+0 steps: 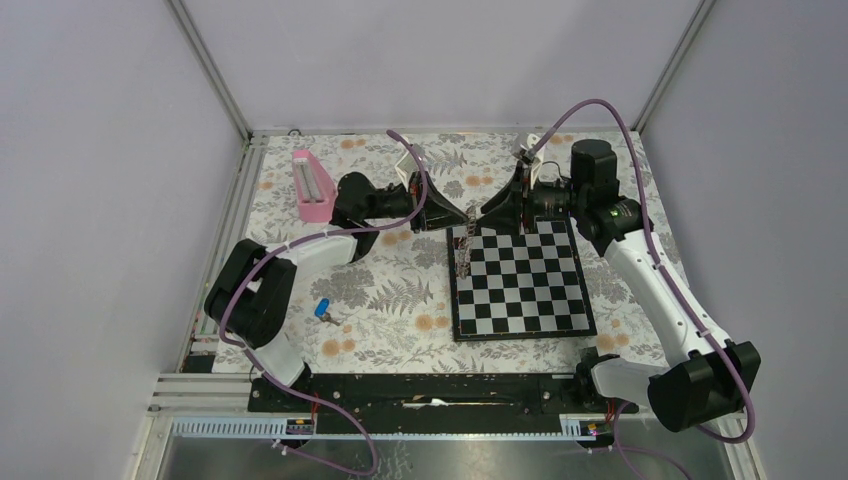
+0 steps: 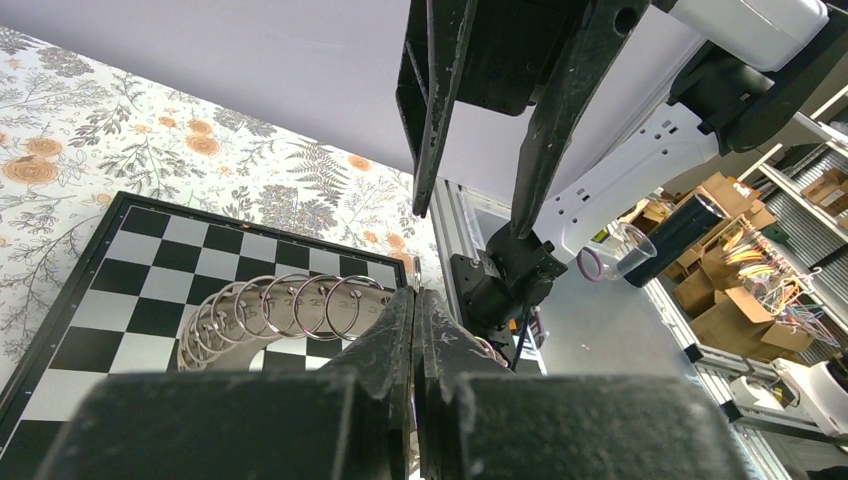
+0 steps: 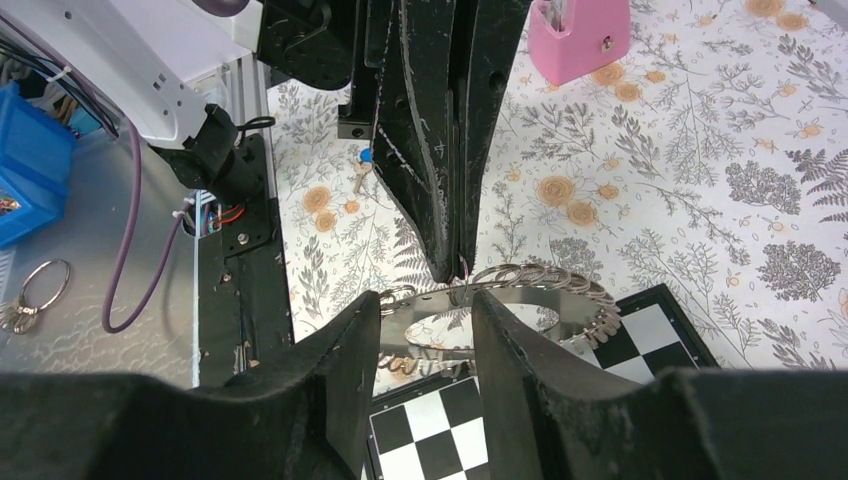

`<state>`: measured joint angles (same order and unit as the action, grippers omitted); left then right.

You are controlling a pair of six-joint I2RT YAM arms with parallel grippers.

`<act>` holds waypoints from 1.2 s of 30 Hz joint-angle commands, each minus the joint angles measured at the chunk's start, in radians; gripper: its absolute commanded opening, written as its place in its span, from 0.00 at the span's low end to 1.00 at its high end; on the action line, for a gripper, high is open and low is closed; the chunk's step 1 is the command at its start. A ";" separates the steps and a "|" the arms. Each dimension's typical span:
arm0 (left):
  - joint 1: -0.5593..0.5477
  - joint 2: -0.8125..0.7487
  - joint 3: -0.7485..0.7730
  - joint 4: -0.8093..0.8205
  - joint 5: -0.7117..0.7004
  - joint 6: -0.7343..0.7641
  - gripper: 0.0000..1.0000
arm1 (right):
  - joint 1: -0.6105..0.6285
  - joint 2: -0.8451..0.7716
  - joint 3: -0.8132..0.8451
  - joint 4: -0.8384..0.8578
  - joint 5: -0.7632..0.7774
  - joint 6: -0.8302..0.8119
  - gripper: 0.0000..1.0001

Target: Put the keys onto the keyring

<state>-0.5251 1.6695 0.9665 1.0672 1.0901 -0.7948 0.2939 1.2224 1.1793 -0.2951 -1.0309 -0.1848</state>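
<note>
The keyring [image 1: 462,250], a flat grey ring plate carrying several small wire split rings, hangs on edge over the chessboard's far-left corner. It shows in the left wrist view [image 2: 265,305] and in the right wrist view [image 3: 540,290]. My left gripper [image 1: 447,222] [image 2: 418,300] is shut on one thin split ring at the plate's top. My right gripper [image 1: 492,212] [image 3: 425,298] faces it from the right, open, with the plate's band just beyond its fingertips. The blue-headed key [image 1: 322,309] lies on the floral cloth near the left arm, and it shows small in the right wrist view [image 3: 364,158].
The chessboard [image 1: 520,285] lies right of centre on the floral cloth. A pink block [image 1: 313,186] stands at the back left. Purple cables loop over both arms. The black base rail runs along the near edge.
</note>
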 commanded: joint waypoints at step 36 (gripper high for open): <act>-0.021 -0.027 -0.008 0.211 -0.053 -0.125 0.00 | 0.023 0.030 -0.075 0.182 -0.045 0.119 0.29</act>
<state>-0.5396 1.6695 0.9546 1.1866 1.0645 -0.9096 0.3077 1.2476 1.1053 -0.1703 -1.0416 -0.0948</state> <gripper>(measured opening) 0.010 0.292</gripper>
